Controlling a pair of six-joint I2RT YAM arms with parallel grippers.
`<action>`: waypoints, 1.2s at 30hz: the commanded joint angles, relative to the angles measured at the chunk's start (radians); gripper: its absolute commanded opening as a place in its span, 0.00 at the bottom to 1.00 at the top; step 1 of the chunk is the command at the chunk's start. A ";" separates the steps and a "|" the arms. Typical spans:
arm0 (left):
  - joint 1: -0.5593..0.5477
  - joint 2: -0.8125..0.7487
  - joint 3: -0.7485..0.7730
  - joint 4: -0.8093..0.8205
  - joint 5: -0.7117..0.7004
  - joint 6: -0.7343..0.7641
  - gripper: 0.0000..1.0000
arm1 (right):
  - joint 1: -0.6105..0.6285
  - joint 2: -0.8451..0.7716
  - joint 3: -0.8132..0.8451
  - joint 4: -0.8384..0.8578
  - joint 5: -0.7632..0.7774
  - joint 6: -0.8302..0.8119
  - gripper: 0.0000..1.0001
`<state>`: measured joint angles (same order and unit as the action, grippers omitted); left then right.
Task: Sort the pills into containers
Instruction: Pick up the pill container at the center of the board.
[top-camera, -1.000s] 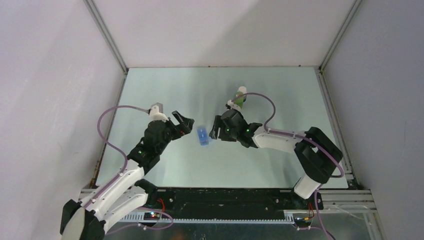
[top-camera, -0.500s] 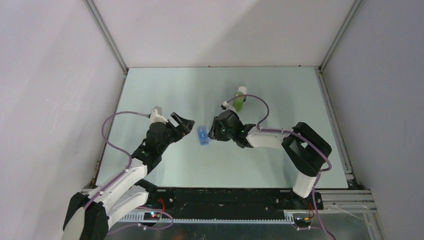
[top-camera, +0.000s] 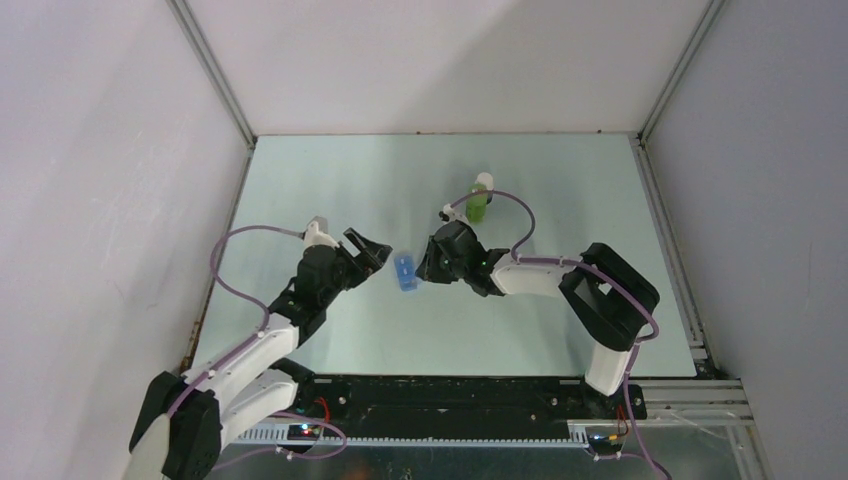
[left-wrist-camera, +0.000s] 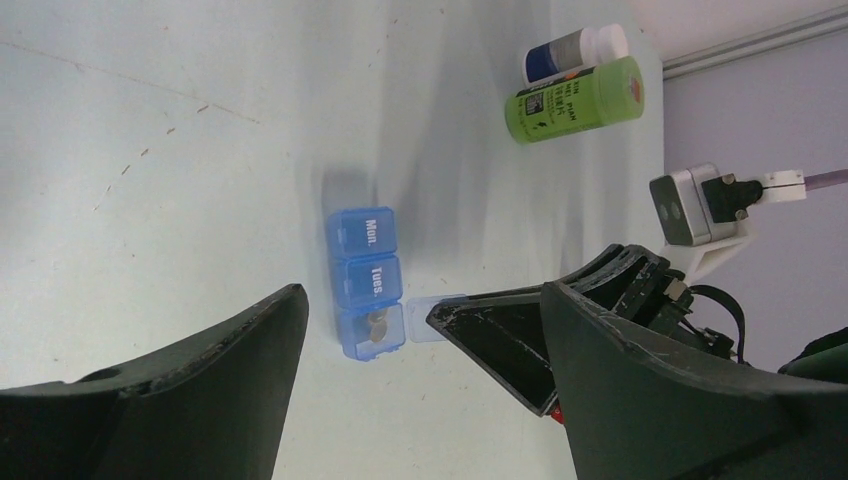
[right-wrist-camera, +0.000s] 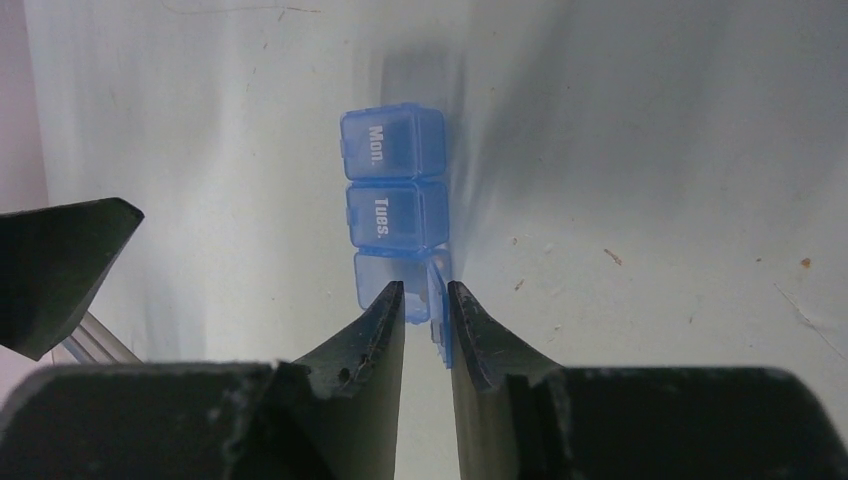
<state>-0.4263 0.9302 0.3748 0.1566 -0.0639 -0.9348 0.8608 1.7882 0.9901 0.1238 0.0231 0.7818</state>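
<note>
A blue pill organizer (top-camera: 405, 272) lies between the arms, marked Mon. and Tues. (right-wrist-camera: 392, 190). Its third compartment stands uncovered, with brownish pills (left-wrist-camera: 377, 322) inside and its clear lid (right-wrist-camera: 438, 300) flipped up. My right gripper (right-wrist-camera: 425, 288) has its jaws narrowed around that lid: the right finger is against it and a slit remains beside the left finger. In the top view it (top-camera: 425, 268) sits at the organizer's right side. My left gripper (top-camera: 376, 254) hovers wide open just left of the organizer (left-wrist-camera: 367, 280), holding nothing.
A green bottle (top-camera: 478, 207) and a white-capped bottle (top-camera: 484, 183) are behind the right gripper; in the left wrist view the green one (left-wrist-camera: 580, 98) and the blue-labelled one (left-wrist-camera: 575, 50) lie side by side. Purple cables loop over both arms.
My right gripper has moved left up to the organizer and its jaws have narrowed around the lid. My left arm has shifted slightly nearer, jaws still wide.
</note>
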 joint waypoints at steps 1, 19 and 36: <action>0.011 0.013 -0.013 0.050 0.024 -0.020 0.91 | -0.003 0.018 0.034 0.022 -0.007 -0.006 0.25; 0.019 0.037 -0.028 0.084 0.050 -0.038 0.90 | -0.027 0.033 0.034 0.014 -0.080 -0.007 0.26; 0.022 0.050 -0.028 0.086 0.056 -0.038 0.89 | -0.045 0.024 0.022 0.046 -0.121 0.010 0.02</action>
<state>-0.4129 0.9768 0.3553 0.2085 -0.0143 -0.9619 0.8234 1.8297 0.9901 0.1402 -0.0792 0.7872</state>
